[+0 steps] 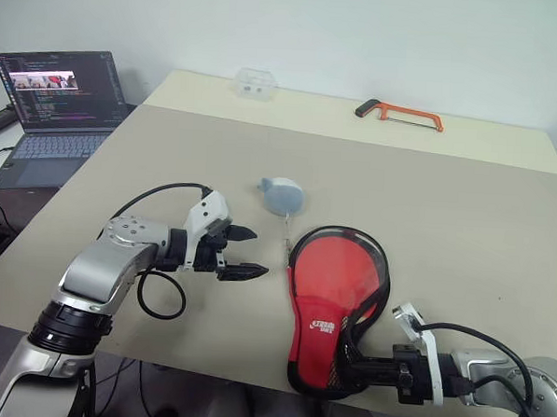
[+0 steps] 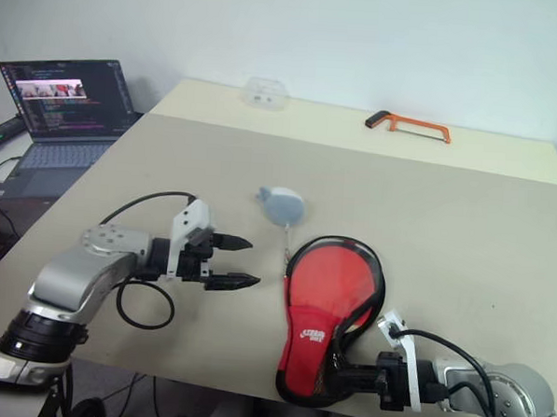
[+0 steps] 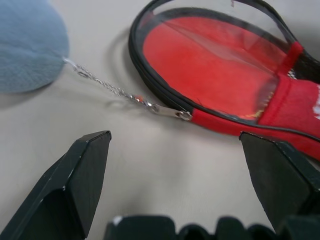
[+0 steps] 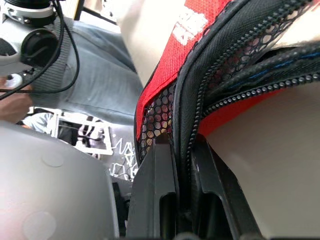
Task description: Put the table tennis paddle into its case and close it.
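A: Starting at the left, what's there?

B: A laptop [image 1: 55, 103] sits open off the table's [image 1: 464, 228] left edge. Next comes the left gripper [image 1: 248, 254], hovering just above the tabletop with its two black fingers [image 3: 80, 170] spread wide and nothing between them. It points to the right, toward the case [image 1: 334, 305].

A: How near is the case to it?

B: Near, but apart. Bare table separates the fingertips from the case's black zipper rim. In the left wrist view the zipper pull [image 3: 170, 111] lies on the table straight ahead of the open fingers, with a thin chain running from it to a pale blue round tag [image 1: 283, 196] that rests farther back on the table.

A: And the paddle?

B: The red face of the paddle [image 1: 336, 268] shows inside the case's round end. The case is unzipped around that end. Its narrow end, red with a white logo, hangs over the table's near edge.

A: The right gripper?

B: The right gripper [image 1: 350, 366] is at that narrow end, its fingers pinched together on the case's rim, clamping zipper and mesh, as the right wrist view shows.

A: Anything farther back?

B: A clear plastic box [image 1: 255, 83] and, to its right, an orange hacksaw [image 1: 400, 114], both well apart from the case.
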Robot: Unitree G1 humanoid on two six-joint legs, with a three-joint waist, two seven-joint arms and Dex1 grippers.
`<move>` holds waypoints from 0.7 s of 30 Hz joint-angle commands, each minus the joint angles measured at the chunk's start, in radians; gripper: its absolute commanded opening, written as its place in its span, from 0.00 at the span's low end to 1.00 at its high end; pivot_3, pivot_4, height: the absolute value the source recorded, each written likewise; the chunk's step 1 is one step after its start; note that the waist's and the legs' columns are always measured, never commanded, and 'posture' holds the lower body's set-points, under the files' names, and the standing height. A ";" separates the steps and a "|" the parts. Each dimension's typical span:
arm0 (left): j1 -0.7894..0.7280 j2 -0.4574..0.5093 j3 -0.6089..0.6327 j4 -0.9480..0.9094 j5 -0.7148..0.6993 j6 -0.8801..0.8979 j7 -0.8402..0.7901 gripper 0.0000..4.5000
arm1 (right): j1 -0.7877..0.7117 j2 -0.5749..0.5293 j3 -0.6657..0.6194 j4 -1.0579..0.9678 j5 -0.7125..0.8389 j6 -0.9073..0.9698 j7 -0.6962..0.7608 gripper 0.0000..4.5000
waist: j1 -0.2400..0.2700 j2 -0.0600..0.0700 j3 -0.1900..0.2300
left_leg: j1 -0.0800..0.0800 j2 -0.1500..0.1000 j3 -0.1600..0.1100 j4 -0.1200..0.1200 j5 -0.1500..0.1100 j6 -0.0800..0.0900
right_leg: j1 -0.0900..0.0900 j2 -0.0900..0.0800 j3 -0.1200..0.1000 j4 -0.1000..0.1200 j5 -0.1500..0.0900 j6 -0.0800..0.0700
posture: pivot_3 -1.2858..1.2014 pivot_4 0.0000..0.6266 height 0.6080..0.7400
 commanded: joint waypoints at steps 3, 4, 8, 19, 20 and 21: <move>0.001 0.009 0.022 -0.041 -0.013 -0.002 0.006 1.00 | 0.027 0.014 0.052 -0.028 0.033 0.033 -0.004 0.01 | 0.000 0.000 0.000 | 0.000 0.000 0.000 0.002 0.000 0.000 | 0.000 0.000 0.000 0.001 0.000 0.000 | 0.52 0.24 1.00; 0.001 0.009 0.022 -0.043 -0.013 -0.001 0.007 1.00 | 0.024 0.019 0.050 -0.023 0.026 0.026 -0.011 0.01 | 0.000 0.000 0.000 | 0.000 0.000 0.000 0.002 0.000 0.000 | 0.001 0.000 0.000 0.001 0.000 0.000 | 0.52 0.24 1.00; 0.003 0.005 0.017 -0.044 -0.010 -0.005 0.012 1.00 | 0.011 0.017 0.062 -0.036 -0.057 -0.067 -0.006 0.01 | 0.000 0.000 0.000 | 0.000 0.000 0.000 0.005 0.000 0.000 | 0.001 0.000 0.000 0.003 0.000 0.000 | 0.52 0.24 1.00; -0.010 -0.007 0.011 -0.032 -0.007 -0.010 0.014 1.00 | 0.002 -0.129 0.078 -0.054 -0.184 -0.196 0.108 0.81 | 0.001 0.001 0.001 | 0.001 -0.001 0.001 0.009 0.000 0.000 | 0.000 -0.002 0.001 0.010 0.000 0.000 | 0.52 0.24 1.00; -0.013 -0.010 0.009 -0.029 -0.006 -0.011 0.014 1.00 | -0.005 -0.166 0.071 -0.054 -0.203 -0.213 0.130 0.89 | 0.001 0.001 0.001 | 0.001 -0.001 0.001 0.009 0.000 0.000 | 0.000 -0.002 0.001 0.010 0.000 0.000 | 0.52 0.24 1.00; -0.015 -0.013 0.008 -0.027 -0.005 -0.012 0.014 1.00 | -0.009 -0.201 0.064 -0.055 -0.221 -0.232 0.154 0.96 | 0.001 0.001 0.001 | 0.001 -0.001 0.001 0.009 0.000 0.000 | 0.000 -0.003 0.001 0.010 0.000 0.000 | 0.52 0.24 1.00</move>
